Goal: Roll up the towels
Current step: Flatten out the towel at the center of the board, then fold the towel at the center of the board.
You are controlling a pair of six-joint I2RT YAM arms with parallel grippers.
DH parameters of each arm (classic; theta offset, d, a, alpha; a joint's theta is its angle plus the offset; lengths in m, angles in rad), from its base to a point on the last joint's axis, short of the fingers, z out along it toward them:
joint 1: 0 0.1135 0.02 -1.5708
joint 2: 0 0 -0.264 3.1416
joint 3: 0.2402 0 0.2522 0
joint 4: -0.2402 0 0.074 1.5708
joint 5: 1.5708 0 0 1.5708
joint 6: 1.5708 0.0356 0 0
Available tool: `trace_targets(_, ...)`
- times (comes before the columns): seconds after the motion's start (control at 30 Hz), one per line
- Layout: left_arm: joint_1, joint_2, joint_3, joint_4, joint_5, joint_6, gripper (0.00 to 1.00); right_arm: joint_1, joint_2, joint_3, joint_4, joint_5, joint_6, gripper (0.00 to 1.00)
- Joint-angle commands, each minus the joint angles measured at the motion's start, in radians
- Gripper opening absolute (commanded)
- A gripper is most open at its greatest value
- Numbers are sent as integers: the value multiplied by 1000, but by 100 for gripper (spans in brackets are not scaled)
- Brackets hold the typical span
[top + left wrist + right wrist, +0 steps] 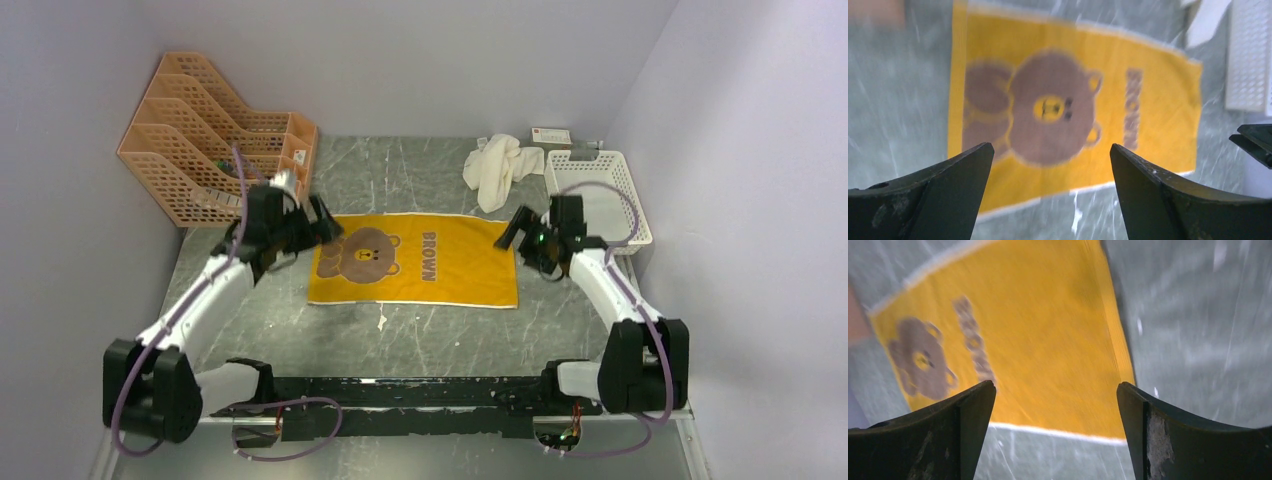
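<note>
Across both wrist views, blurry mustard towel [1075, 115]

**Free room and obstructions on the tabletop**

- Centre: yellow towel [415, 260], spread flat; nothing stands on it.
- At its left and right ends: left gripper [325, 222] and right gripper [508, 232], both with jaws wide.
- Upper left: tall orange file rack [215, 135], close behind the left gripper.
- Upper right: white basket [598, 195] by the wall, with a crumpled cream towel [497, 168] just left of it.
- Lower centre: bare strip of table [430, 340] between the yellow towel and the arm bases.
</note>
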State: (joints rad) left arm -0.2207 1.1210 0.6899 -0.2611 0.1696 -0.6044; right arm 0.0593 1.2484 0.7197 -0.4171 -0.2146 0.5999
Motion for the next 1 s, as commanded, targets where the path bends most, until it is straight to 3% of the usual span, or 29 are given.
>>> trace_targets(0.0,80,159,297,-96,78,275,100,-49,125,190,94,18,-35,93)
trace_targets(0.13,206,381,535,-207,284,477,96,-74,239,229,300,-43,-36,92)
trace_targets(0.3,238,585,717,-294,313,573,84,-82,401,366,268,9,-147,89)
trace_targets(0.57,230,598,643,-197,408,600,74,-85,506,368,328,14,-184,79)
trace_targets(0.77,184,467,518,-122,368,586,73,-83,583,367,359,25,-201,62)
trace_targets(0.97,117,471,408,-70,251,536,67,-55,631,393,336,87,-233,54)
